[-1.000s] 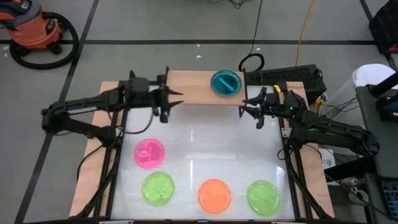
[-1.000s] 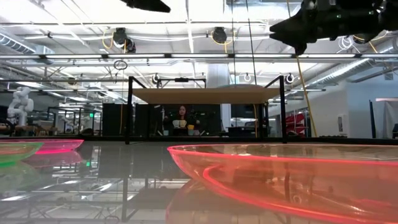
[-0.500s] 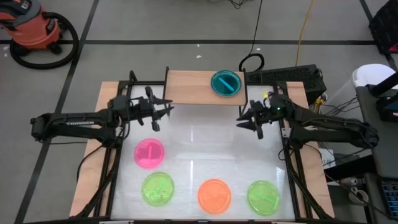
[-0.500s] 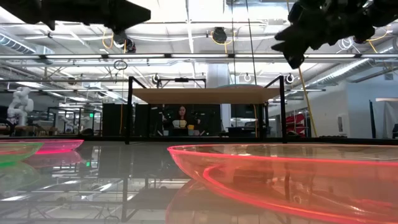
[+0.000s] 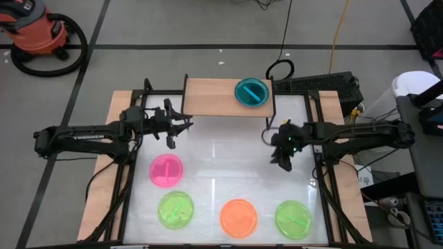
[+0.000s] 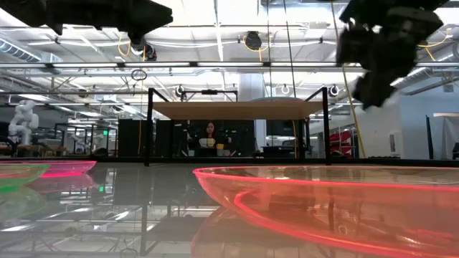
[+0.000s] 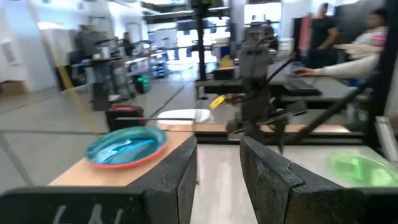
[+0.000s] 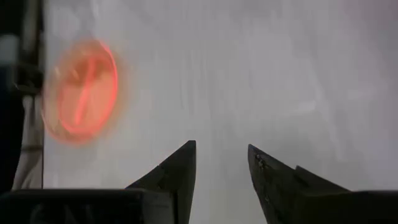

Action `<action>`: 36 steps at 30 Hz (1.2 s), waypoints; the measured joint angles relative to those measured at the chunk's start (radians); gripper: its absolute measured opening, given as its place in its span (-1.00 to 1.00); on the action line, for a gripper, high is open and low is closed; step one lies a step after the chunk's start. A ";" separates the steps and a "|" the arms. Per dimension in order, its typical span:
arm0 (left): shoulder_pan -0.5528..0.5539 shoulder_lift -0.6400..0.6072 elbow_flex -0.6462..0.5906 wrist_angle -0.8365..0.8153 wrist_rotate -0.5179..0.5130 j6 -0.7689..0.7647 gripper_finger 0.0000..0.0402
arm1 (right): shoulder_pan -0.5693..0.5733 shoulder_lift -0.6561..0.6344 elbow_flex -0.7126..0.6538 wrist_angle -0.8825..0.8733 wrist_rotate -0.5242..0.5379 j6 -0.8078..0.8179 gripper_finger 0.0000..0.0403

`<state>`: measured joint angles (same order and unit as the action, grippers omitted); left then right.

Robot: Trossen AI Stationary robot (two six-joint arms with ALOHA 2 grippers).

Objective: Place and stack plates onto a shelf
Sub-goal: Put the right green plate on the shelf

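The shelf stands at the table's far edge and carries a blue plate at its right end; in the left wrist view a reddish rim shows under that blue plate. On the table lie a pink plate, a green plate, an orange plate and a second green plate. My left gripper hovers open, just off the shelf's near left corner. My right gripper is open, tipped downward over the bare tabletop, with the orange plate off to one side.
The white tabletop lies bare between the shelf and the row of plates. Black frame rails run along the table's left and right sides. In the low view the orange plate fills the foreground. People sit at desks behind the table.
My left gripper drew back from over the shelf's left end toward the table's near left, then held still. My right gripper moved from beside the shelf's right end toward the near edge and down, tipping its fingers toward the table. No plate moved.
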<state>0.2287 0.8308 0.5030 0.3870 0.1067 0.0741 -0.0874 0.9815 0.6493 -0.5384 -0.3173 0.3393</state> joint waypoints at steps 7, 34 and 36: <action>0.005 -0.048 0.002 -0.022 0.042 -0.006 -0.36 | 0.137 0.046 -0.043 -0.018 0.000 0.150 -0.35; 0.130 -0.157 -0.116 -0.064 0.105 -0.148 -0.36 | 0.666 0.338 -0.048 0.226 0.004 0.285 -0.35; 0.130 -0.157 -0.116 -0.067 0.106 -0.147 -0.36 | 0.680 0.368 -0.048 0.227 0.003 0.300 -0.35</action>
<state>0.3584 0.6735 0.3870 0.3199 0.2126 -0.0731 0.5930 1.3493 0.6010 -0.3119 -0.3141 0.6390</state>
